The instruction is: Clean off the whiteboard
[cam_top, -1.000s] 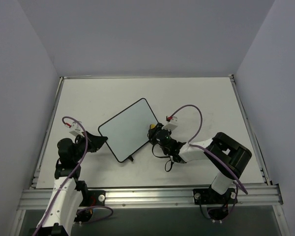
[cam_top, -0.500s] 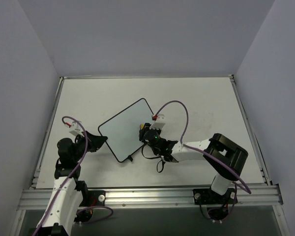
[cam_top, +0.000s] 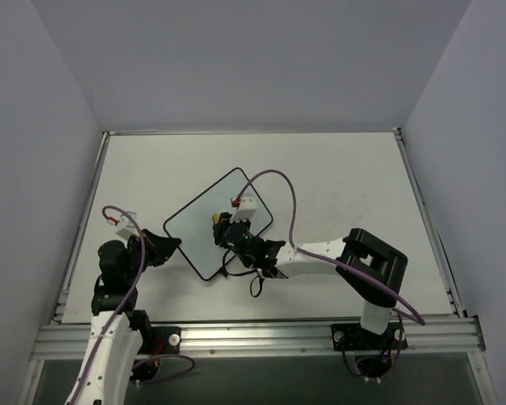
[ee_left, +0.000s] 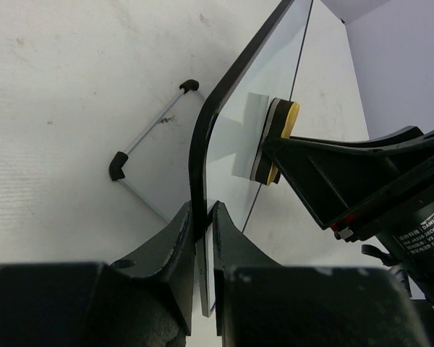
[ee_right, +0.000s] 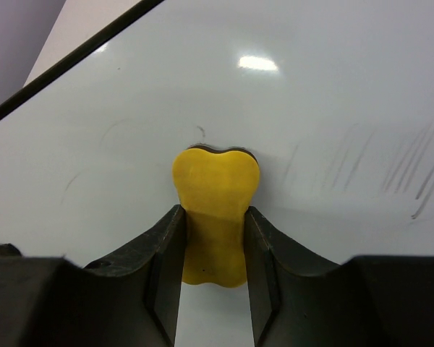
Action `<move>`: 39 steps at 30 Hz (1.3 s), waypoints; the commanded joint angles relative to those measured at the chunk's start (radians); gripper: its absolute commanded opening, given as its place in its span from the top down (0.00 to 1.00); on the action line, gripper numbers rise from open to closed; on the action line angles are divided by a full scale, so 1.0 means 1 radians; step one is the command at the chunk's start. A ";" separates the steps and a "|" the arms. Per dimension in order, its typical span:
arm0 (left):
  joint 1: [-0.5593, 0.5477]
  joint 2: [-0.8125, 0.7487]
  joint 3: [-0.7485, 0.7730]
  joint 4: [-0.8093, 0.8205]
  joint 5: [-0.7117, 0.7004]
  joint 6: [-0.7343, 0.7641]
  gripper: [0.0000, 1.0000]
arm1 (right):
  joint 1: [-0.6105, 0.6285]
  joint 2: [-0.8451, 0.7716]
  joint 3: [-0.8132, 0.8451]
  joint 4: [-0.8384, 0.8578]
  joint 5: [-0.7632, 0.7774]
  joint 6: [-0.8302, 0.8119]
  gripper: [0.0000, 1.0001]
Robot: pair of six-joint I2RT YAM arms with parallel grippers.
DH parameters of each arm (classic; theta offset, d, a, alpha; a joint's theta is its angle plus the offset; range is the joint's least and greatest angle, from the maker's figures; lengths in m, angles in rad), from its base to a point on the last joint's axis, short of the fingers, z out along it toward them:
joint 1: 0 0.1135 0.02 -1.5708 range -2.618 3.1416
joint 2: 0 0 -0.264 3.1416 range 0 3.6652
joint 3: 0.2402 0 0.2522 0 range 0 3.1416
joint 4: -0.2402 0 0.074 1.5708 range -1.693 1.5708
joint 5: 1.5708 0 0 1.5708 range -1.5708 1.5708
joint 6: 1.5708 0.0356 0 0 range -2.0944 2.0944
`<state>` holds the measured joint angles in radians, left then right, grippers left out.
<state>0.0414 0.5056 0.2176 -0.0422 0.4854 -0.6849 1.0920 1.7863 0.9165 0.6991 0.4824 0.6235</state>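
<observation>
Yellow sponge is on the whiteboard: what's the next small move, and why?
Probably keep sweeping the right gripper toward the left one, away from the faint grey strokes right of the small yellow sponge in its wrist view: the sponge is pressed on the black-framed whiteboard, and the left gripper clamps its edge.

From above, we see the whiteboard (cam_top: pixel 194 240) on the table (cam_top: pixel 346 186), just toward 9 o'clock of the table's middle, its corners pointing to 12, 3, 6 and 9. The left gripper (cam_top: pixel 164 245) sits at the board's 9 o'clock corner, with the board's edge between its fingers (ee_left: pixel 177 238). The right gripper (cam_top: pixel 222 229) reaches in from 4 o'clock and is over the board's middle. A sponge (ee_right: pixel 215 210) is pinched between its fingers, pressed against the board's face. In the right wrist view, scribbles (ee_right: pixel 390 170) lie at the sponge's 2 o'clock.
</observation>
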 commanded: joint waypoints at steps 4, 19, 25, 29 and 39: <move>-0.031 -0.003 0.058 -0.127 -0.087 -0.008 0.83 | 0.054 0.027 0.058 -0.006 -0.019 -0.041 1.00; -0.090 0.031 0.075 -0.142 -0.143 -0.005 0.96 | 0.128 0.137 0.254 -0.075 -0.061 -0.123 1.00; -0.103 0.033 0.078 -0.145 -0.151 -0.002 0.98 | 0.121 0.162 0.289 -0.113 -0.056 -0.122 1.00; -0.107 0.031 0.081 -0.148 -0.156 0.002 0.98 | 0.089 0.156 0.266 -0.125 -0.064 -0.096 1.00; -0.124 0.027 0.083 -0.153 -0.169 0.005 0.98 | -0.044 0.084 0.122 -0.083 -0.113 -0.016 1.00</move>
<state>-0.0624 0.5320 0.2626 -0.1398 0.3092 -0.7025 1.1137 1.8759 1.1065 0.6559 0.3725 0.5762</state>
